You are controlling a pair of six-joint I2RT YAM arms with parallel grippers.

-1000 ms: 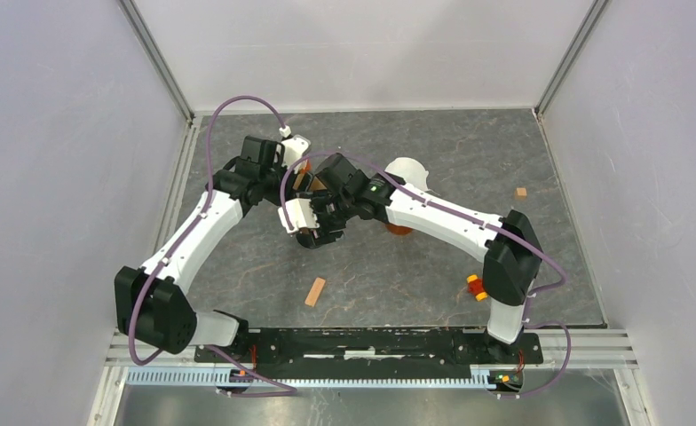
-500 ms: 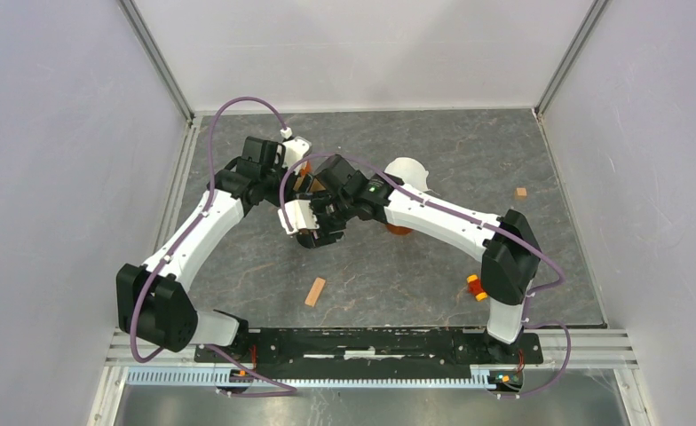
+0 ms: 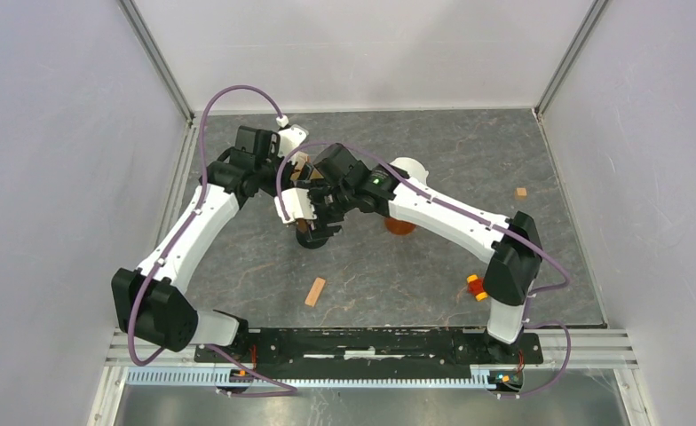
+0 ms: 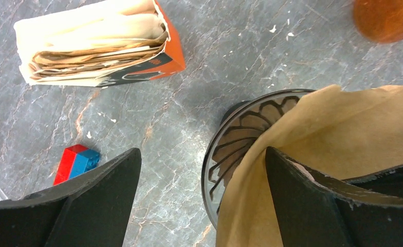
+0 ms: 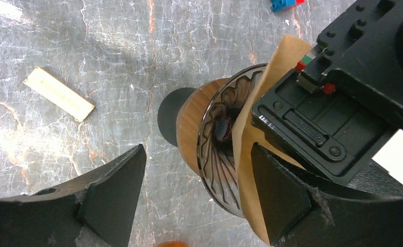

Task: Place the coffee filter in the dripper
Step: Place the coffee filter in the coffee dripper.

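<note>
A wooden block (image 3: pixel 315 291) lies flat on the bench (image 3: pixel 433 266), nearest the arm bases. Beyond it, at mid-bench, stands the dripper (image 4: pixel 229 146). The filter (image 4: pixel 343 128) sits partly inside the dripper: the brown paper covers one side of the ribbed cone and rises above the rim, and the opposite ribs are bare. The left claw (image 4: pixel 202 154) hangs over the dripper with jaws spread wide and nothing gripped. One finger is at the filter's edge, but contact cannot be confirmed. The right claw (image 5: pixel 197 149) is likewise spread wide and holds nothing, and the dripper shows between its fingers. An orange cup (image 3: pixel 400 225) stands near the dripper, to its right. A red-and-blue brick (image 4: pixel 76 162) lies near the dripper. Farther back, a box (image 4: pixel 161 49) of filters stands upright. A small cube (image 3: pixel 521 192) lies well apart at far right.
</note>
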